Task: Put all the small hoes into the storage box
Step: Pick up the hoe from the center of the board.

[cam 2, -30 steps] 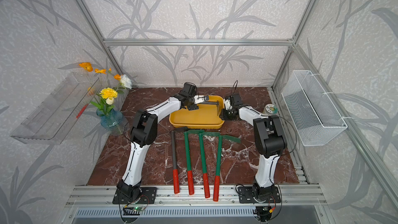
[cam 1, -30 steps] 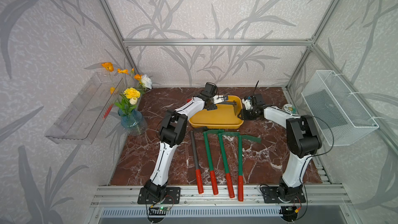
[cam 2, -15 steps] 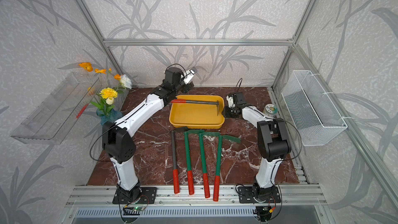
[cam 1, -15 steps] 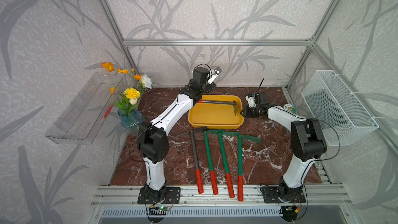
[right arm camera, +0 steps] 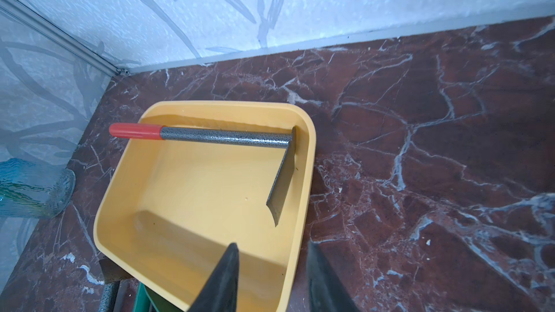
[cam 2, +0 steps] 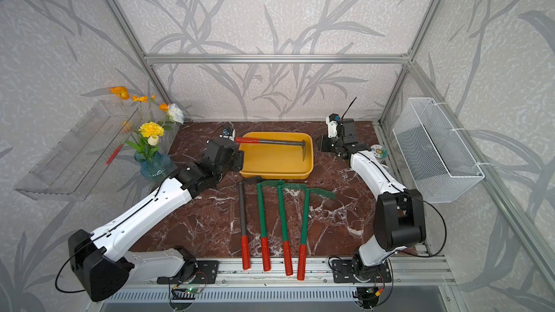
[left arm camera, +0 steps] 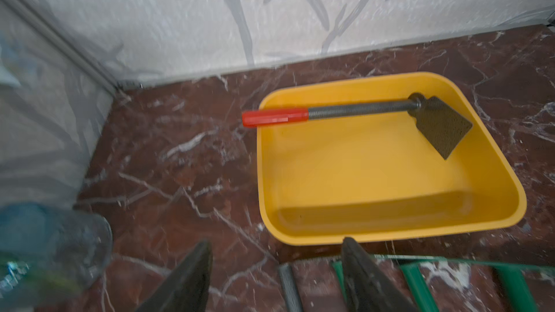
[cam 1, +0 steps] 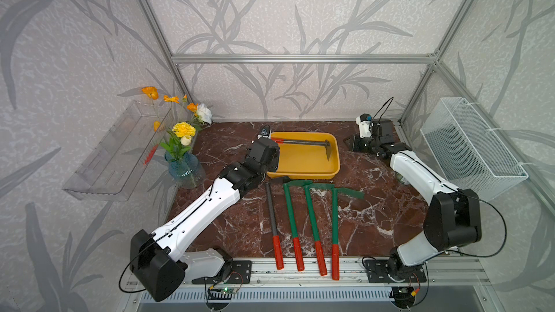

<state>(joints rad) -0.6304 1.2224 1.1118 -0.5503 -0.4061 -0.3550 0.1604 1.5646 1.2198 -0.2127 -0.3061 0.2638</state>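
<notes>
Red marble tabletop [cam 1: 240, 229] carried the storage box [left arm camera: 420, 229]; the small hoe [left arm camera: 357, 111] lay inside it, red grip overhanging the rim. Jaws of the left gripper [left arm camera: 275, 244] and right gripper [right arm camera: 271, 247] stood apart, empty. Judged rigid, head-heavy steel: grasp the textured shaft mid-length.

Walls [cam 1: 300, 10] being covered in wallpaper with grey leaf pattern. Red-brown marble tabletop [cam 1: 375, 205] being enclosed by aluminium frame [cam 1: 300, 59]. Clear trough [cam 1: 114, 151], wire basket [cam 1: 468, 142] being carried on side walls.
</notes>
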